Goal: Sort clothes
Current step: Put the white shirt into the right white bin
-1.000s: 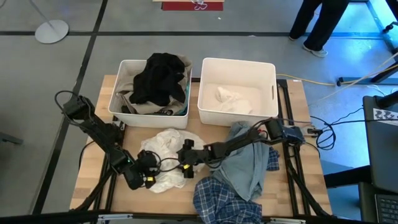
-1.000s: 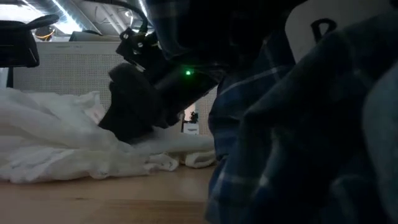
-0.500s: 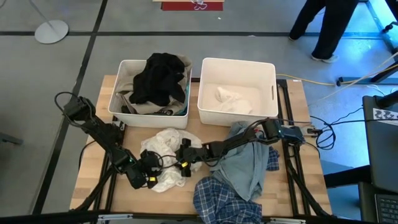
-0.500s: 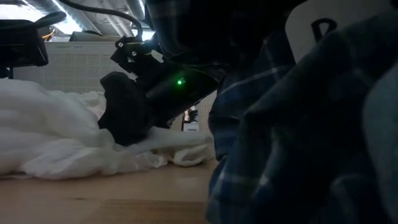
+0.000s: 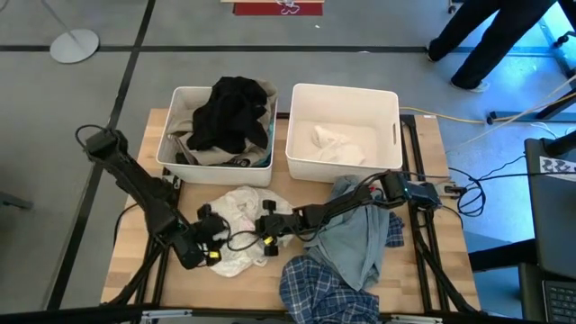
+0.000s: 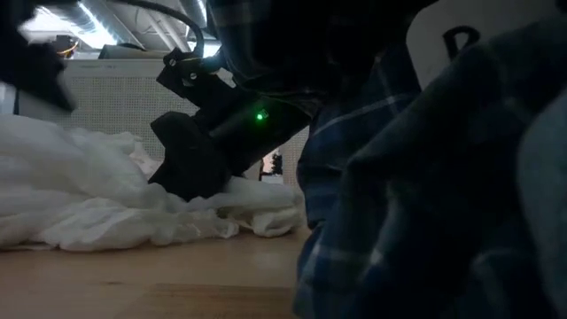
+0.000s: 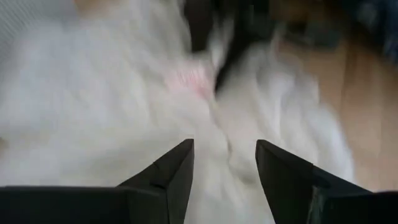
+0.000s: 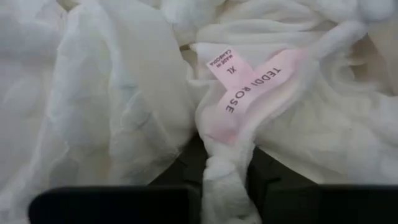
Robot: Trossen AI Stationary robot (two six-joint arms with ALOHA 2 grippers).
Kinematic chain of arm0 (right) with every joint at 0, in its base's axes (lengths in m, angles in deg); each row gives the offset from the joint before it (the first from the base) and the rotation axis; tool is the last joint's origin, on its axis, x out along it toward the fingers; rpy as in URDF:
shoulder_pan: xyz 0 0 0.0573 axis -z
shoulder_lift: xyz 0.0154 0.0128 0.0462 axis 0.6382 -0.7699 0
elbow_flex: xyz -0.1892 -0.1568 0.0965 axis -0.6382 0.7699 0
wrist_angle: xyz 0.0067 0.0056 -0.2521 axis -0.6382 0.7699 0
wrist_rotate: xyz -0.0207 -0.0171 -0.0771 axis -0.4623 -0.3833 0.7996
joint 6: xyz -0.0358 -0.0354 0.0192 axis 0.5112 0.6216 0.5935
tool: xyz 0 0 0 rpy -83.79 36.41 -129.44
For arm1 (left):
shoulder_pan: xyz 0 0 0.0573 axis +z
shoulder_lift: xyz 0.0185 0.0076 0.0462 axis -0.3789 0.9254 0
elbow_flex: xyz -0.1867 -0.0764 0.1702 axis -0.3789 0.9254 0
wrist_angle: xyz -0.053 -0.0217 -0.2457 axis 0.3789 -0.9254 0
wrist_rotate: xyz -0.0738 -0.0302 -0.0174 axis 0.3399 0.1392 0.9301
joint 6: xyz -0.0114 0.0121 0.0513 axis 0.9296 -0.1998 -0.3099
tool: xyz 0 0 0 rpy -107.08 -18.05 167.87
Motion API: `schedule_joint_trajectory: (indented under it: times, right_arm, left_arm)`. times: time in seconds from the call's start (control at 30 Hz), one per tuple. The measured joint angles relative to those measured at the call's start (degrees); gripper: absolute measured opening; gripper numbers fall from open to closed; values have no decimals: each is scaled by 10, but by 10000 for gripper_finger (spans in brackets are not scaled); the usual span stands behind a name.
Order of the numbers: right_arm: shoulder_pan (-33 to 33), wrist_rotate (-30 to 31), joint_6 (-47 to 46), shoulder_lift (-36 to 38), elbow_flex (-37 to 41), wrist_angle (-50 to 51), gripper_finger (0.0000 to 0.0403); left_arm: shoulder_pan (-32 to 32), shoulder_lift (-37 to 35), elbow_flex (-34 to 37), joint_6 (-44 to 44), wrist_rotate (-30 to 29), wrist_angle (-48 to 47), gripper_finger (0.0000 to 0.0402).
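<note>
**Two grippers on one white garment**

The white garment point(image 5: 236, 209) lies crumpled on the wooden table point(image 5: 135, 270), just in front of the left bin point(image 5: 177, 101) and between the two arms. It looks thin, light and limp; I judge it will drape and stretch rather than lift as one piece, and a single pinch may let most of it trail on the table. The neckline seam by the pink label point(image 8: 249, 87) looks like the firmest place to hold.

The right gripper point(image 5: 267, 227) is at the garment's right edge. In its wrist view a twisted rope of white cloth runs down between its dark fingers point(image 8: 112, 202), which appear pressed on it. The left gripper point(image 5: 209, 241) sits at the garment's left side; its fingers point(image 7: 169, 174) stand spread, with white cloth in front of them and nothing pinched.

Counting what shows from above:
- One white garment on the table.
- One grey-blue shirt point(image 5: 353, 241) under the right arm, touching a blue plaid shirt point(image 5: 324, 292) at the table's front edge.
- Two white bins. The left one is heaped with a black garment point(image 5: 229, 112) over other dark and pale pieces I cannot count.
- The right bin point(image 5: 342, 94) holds one pale garment point(image 5: 337, 142).

Beyond the table a person's legs point(image 5: 486, 36) show on the floor.
</note>
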Motion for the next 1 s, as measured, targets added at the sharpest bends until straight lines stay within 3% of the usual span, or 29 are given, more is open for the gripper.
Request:
schedule_joint_trajectory:
  times: [0.2, 0.27, 0.37, 0.53, 1.0]
  right_arm:
    - [-11, 71, 18, 27, 3, 32, 51]
    - [-20, 101, 36, 44, 5, 62, 51]
    - [-32, 141, 57, 68, 6, 106, 51]
    - [-45, 189, 78, 121, 5, 156, 51]
    - [-46, 237, 92, 261, 4, 256, 51]
  left_arm:
    - [-1, -53, 4, -89, -210, -1, 164]
    - [-1, -51, 19, -79, -277, 0, 164]
    - [0, -38, 54, -10, -322, -1, 164]
    - [0, -21, 94, 79, -331, 6, 164]
    - [-1, -6, 98, 98, -325, 17, 164]
